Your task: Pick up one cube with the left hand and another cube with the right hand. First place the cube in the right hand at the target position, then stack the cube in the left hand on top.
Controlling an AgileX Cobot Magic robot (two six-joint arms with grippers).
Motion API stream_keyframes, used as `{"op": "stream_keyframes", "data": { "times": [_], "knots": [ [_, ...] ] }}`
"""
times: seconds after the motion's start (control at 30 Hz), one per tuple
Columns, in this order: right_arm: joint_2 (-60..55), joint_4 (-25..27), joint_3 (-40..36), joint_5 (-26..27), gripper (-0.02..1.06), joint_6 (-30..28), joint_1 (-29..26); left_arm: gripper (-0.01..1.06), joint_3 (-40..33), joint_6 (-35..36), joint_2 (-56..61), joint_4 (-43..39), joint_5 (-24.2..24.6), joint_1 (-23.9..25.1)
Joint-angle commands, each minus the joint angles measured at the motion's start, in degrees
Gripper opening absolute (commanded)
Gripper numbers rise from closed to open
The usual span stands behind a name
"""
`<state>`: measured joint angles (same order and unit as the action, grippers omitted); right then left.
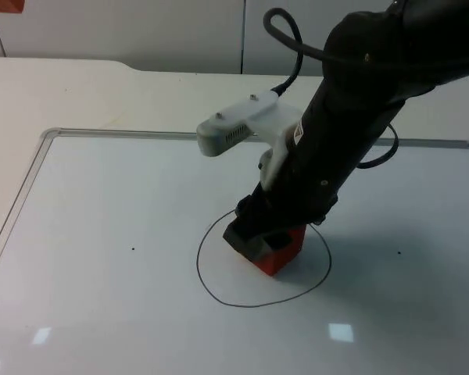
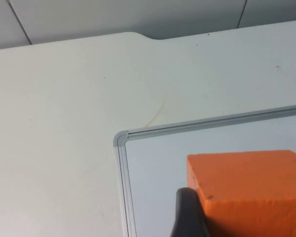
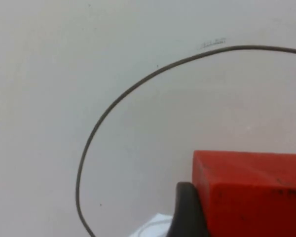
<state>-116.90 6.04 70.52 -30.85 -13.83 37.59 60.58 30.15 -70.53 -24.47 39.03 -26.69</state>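
Clamping the red cube, the R gripper has its jaws closed on the cube's sides; a black fingertip presses against the cube's flank in the R wrist view. Cube sits low inside the drawn circle, at or just above the board surface, can't tell if touching. It's tilted a bit in the top view, one corner toward the camera. R arm slants down from the upper right, covering the circle's far arc.

L gripper: jaws closed on an orange cube, black fingertip tight against its side in the L wrist view. That cube hangs over the far left corner of the whiteboard, by the metal frame.

Whiteboard lies flat on the white table, grey partition wall behind. Circle is a thin dark line roughly mid-board. A few small dark specks on the board; two bright light reflections near its front edge.
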Motion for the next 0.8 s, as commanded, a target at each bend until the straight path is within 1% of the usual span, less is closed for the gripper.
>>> {"op": "stream_keyframes", "data": {
  "times": [0.0, 0.03, 0.07, 0.1, 0.17, 0.2, 0.23, 0.27, 0.33, 0.37, 0.4, 0.6, 0.73, 0.77],
  "knots": [
    [0.1, 0.1, 0.3, 0.7, 0.02, 0.4, 0.2, 0.0, 0.1, 0.0, 0.1, 0.0, -0.9, -0.4],
    [0.1, 0.1, 0.3, 0.9, 0.07, 0.4, 0.2, 0.0, 0.1, 0.0, 0.1, 0.1, -0.9, -0.4],
    [0.1, 0.1, 0.3, 0.9, 0.07, 0.4, 0.2, 0.0, 0.1, 0.0, 0.1, 0.1, -0.9, -0.4],
    [0.1, 0.1, 0.3, 1.2, 0.13, 0.4, 0.2, 0.0, 0.1, 0.0, 0.1, 0.1, -0.9, -0.4],
    [0.1, 0.1, 0.3, 1.5, 0.29, 0.4, 0.2, 0.0, 0.1, 0.0, 0.1, 0.1, -0.9, -0.4],
    [0.1, 0.1, 0.3, 1.5, 0.41, 0.4, 0.2, 0.0, 0.1, 0.0, 0.1, 0.1, -0.9, -0.4],
    [0.1, 0.1, 0.3, 1.5, 0.41, 0.4, 0.2, 0.0, 0.1, 0.0, 0.1, 0.1, -0.9, -0.4],
    [0.1, 0.1, 0.3, 1.6, 0.53, 0.1, 0.2, 0.0, 0.1, 0.0, 0.1, 0.1, -0.9, -0.4],
    [0.1, 0.2, 0.3, 1.6, 0.82, -0.3, 0.2, 0.0, 0.1, 0.0, 0.1, 0.1, -0.9, -0.4],
    [0.1, 0.2, 0.3, 1.6, 1.0, -0.3, 0.2, 0.0, 0.1, 0.0, 0.1, 0.1, -0.9, -0.4],
    [0.2, 0.2, 0.3, 1.6, 1.05, -0.4, 0.2, 0.0, 0.1, 0.0, 0.1, 0.1, -0.9, -0.4],
    [1.2, 1.2, 0.4, 1.8, 1.05, 0.0, 0.2, 0.0, 0.1, 0.0, 0.1, -0.2, -0.9, -0.4],
    [5.8, 1.7, 1.0, 4.5, 1.05, 0.2, 0.2, 0.0, 0.1, 0.0, 0.1, -0.2, -1.0, -0.4],
    [5.8, 1.7, 1.0, 4.5, 1.05, 0.2, 0.2, 0.0, 0.1, 0.0, 0.1, -0.2, -1.0, -0.4]
  ]
}}
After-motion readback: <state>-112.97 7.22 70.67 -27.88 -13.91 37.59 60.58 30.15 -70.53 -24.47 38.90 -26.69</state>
